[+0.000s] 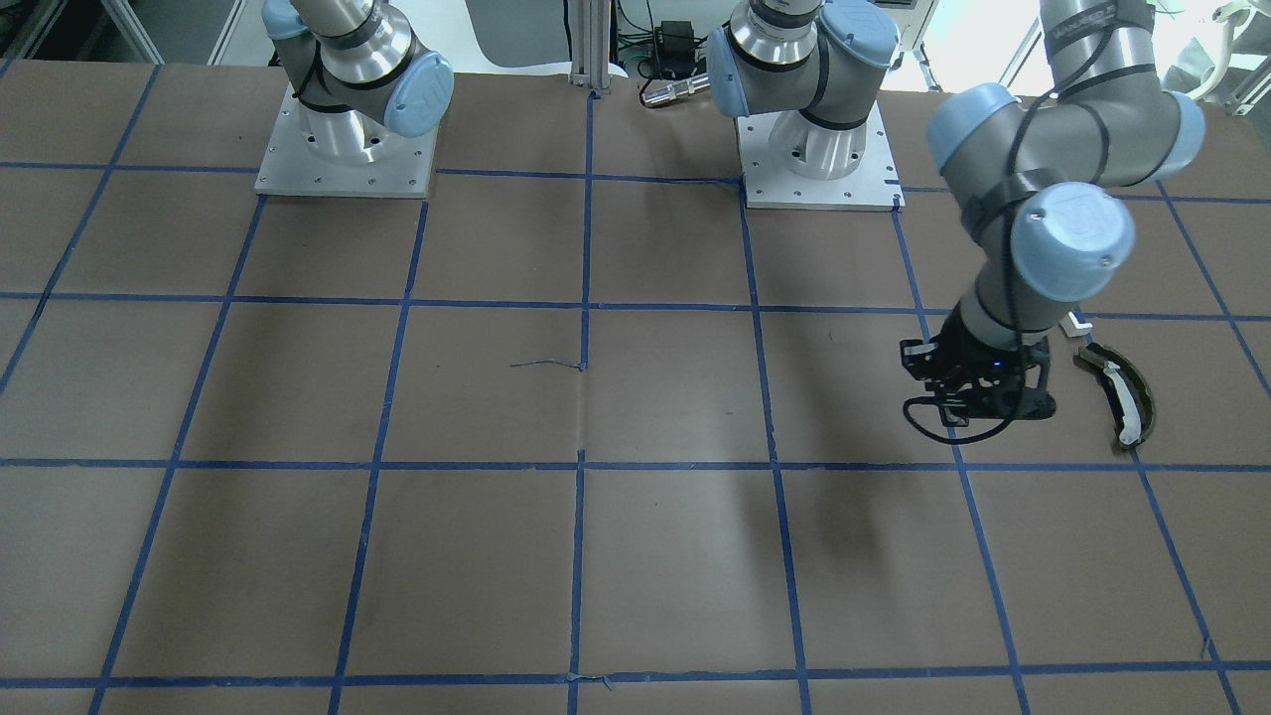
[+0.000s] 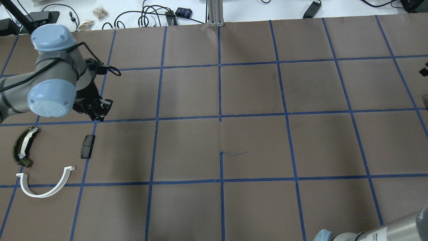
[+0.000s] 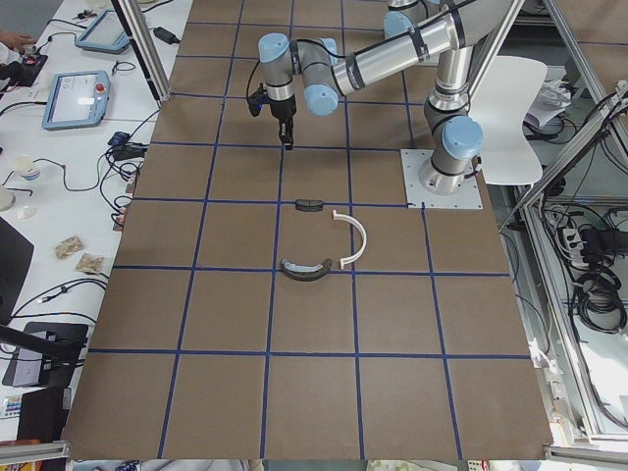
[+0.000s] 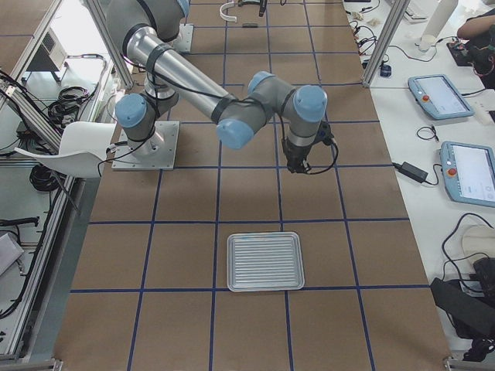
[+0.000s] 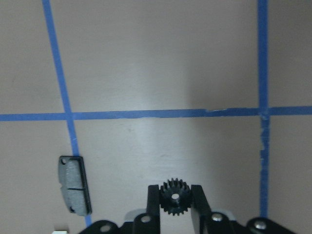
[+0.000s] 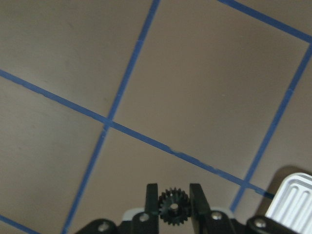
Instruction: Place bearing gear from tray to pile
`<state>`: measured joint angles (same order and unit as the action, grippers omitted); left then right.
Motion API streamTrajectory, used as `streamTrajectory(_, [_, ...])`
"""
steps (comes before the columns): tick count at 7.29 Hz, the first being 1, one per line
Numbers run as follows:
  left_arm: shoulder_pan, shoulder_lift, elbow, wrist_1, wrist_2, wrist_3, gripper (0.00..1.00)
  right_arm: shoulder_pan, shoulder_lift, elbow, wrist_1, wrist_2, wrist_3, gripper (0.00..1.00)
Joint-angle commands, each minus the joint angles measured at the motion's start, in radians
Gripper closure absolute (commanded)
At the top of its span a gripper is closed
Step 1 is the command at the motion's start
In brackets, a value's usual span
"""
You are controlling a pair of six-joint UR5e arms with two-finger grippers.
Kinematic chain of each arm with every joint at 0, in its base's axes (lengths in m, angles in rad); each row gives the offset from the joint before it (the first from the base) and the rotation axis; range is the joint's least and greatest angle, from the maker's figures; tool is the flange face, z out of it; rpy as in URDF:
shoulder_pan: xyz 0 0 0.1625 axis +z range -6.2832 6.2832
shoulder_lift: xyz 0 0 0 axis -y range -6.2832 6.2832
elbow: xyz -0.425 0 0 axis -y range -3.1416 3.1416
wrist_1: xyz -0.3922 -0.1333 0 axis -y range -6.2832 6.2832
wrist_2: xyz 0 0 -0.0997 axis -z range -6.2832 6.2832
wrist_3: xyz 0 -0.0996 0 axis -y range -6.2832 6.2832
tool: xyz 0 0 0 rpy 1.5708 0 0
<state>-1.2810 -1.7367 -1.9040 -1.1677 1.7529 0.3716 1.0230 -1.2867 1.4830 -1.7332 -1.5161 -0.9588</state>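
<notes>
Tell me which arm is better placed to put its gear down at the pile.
Left. The left pincer grips a gear and hovers near the pile's black block. The right pincer holds a second gear, but hangs near the tray at the table's other end.

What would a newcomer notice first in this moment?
Each gripper is shut on a small toothed gear. The left gripper holds a black gear, and the right gripper holds a second gear close to the ribbed metal tray. Near the left arm lie a black block, an olive curved piece and a white half-ring.
</notes>
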Motion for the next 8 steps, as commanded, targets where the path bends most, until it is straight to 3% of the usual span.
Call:
streamTrajectory(1, [0.226,0.022,-0.047,0.002,-0.007,0.264,1.00,0.278,-0.017,-0.004,0.040,-0.007,0.444,1.00])
streamTrajectory(3, [0.356,-0.023,-0.114,0.060,-0.145,0.363,1.00,0.553,0.004,0.003,0.026,0.007,0.881,1.00])
streamTrajectory(4, [0.367,-0.041,-0.136,0.151,-0.144,0.383,1.00,0.675,0.048,0.003,0.017,0.005,1.052,1.00])
streamTrajectory(6, [0.370,-0.095,-0.164,0.273,-0.147,0.424,0.95,0.854,0.148,0.003,-0.121,-0.004,1.156,1.00])
streamTrajectory(8, [0.370,-0.130,-0.156,0.371,-0.158,0.425,0.32,0.917,0.226,0.005,-0.176,0.004,1.160,0.99])
